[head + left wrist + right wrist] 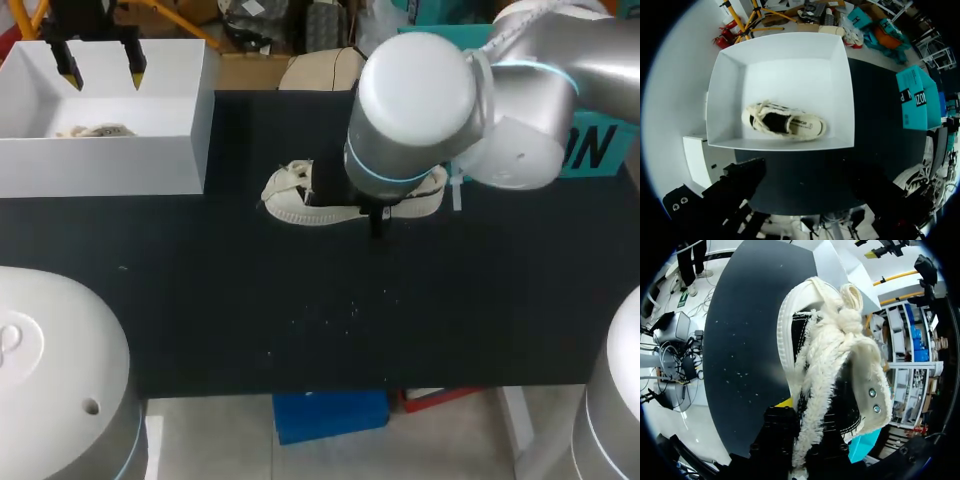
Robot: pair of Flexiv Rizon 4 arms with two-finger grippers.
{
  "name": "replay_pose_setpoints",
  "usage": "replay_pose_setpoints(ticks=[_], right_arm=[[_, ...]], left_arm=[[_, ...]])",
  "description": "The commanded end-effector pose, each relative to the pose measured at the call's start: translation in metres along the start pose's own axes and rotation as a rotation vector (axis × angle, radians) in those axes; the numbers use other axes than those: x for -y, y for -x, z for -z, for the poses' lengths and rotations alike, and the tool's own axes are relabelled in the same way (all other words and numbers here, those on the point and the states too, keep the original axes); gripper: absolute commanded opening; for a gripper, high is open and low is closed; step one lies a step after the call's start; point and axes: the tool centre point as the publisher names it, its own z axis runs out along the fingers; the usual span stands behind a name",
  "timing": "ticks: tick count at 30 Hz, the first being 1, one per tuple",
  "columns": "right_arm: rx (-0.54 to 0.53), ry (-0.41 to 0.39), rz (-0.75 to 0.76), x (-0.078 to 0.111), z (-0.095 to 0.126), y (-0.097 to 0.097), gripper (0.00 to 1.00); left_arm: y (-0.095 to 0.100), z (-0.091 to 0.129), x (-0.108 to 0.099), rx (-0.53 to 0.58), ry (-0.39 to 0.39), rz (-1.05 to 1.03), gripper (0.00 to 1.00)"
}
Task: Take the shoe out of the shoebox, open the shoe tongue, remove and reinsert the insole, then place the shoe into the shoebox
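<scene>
Nearest on the black table (pixel 250 300) is a scatter of small white specks (pixel 350 312). Beyond them, over mid-table, a cream sneaker (pixel 290 197) is held up off the table under the right arm (pixel 420 100), its toe toward the shoebox side. The right gripper (pixel 802 442) is at the sneaker's opening. From the right wrist view the shoe fills the frame, with fluffy laces (pixel 840 335) knotted over a dark interior and two metal eyelets (pixel 872 400) in its side. This gripper clamps the sneaker. Farther back on the left stands the white shoebox (pixel 100 165), lid off, holding a second cream sneaker (pixel 784 122) lying near its front wall. That shoe's insole carries a printed label (pixel 802 124), not transcribed. The left gripper (pixel 102 70) hangs above the box's far part, its yellow tips spread wide with nothing between them. At the far right sits a teal box (pixel 600 150) bearing dark lettering.
</scene>
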Motion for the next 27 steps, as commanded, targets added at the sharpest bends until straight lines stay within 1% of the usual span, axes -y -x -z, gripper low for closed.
replay_pose_setpoints(ticks=[1, 9, 11, 13, 15, 16, 17, 20, 25, 27], right_arm=[[-0.002, -0.005, -0.010, -0.018, -0.047, -0.021, 0.00], [-0.034, 0.006, -0.036, -0.031, -0.089, -0.059, 0.00], [-0.028, 0.007, -0.045, -0.034, -0.097, -0.065, 0.00], [-0.005, 0.020, -0.053, -0.039, -0.104, -0.069, 0.00], [0.000, 0.017, -0.050, -0.041, -0.109, -0.071, 0.00], [0.003, 0.014, -0.051, -0.041, -0.109, -0.071, 0.38], [0.006, 0.014, -0.052, -0.042, -0.107, -0.069, 1.00], [0.014, 0.024, -0.051, -0.041, -0.096, -0.062, 1.00], [0.025, 0.072, -0.078, -0.032, -0.065, -0.042, 1.00], [0.033, 0.088, -0.086, -0.030, -0.048, -0.032, 1.00]], left_arm=[[0.000, 0.000, 0.000, 0.001, 0.001, 0.001, 1.00], [0.000, 0.000, 0.000, 0.001, 0.001, 0.001, 1.00], [0.000, 0.000, 0.000, 0.001, 0.001, 0.001, 1.00], [0.000, 0.000, 0.000, 0.001, 0.001, 0.001, 1.00], [0.000, 0.000, 0.000, 0.001, 0.001, 0.001, 1.00], [0.000, 0.000, 0.000, 0.001, 0.001, 0.001, 1.00], [0.000, 0.000, 0.000, 0.001, 0.001, 0.001, 1.00], [0.000, 0.000, 0.000, 0.001, 0.001, 0.001, 1.00], [0.000, 0.000, 0.000, 0.001, 0.001, 0.001, 1.00], [0.000, 0.000, 0.000, 0.001, 0.001, 0.001, 1.00]])
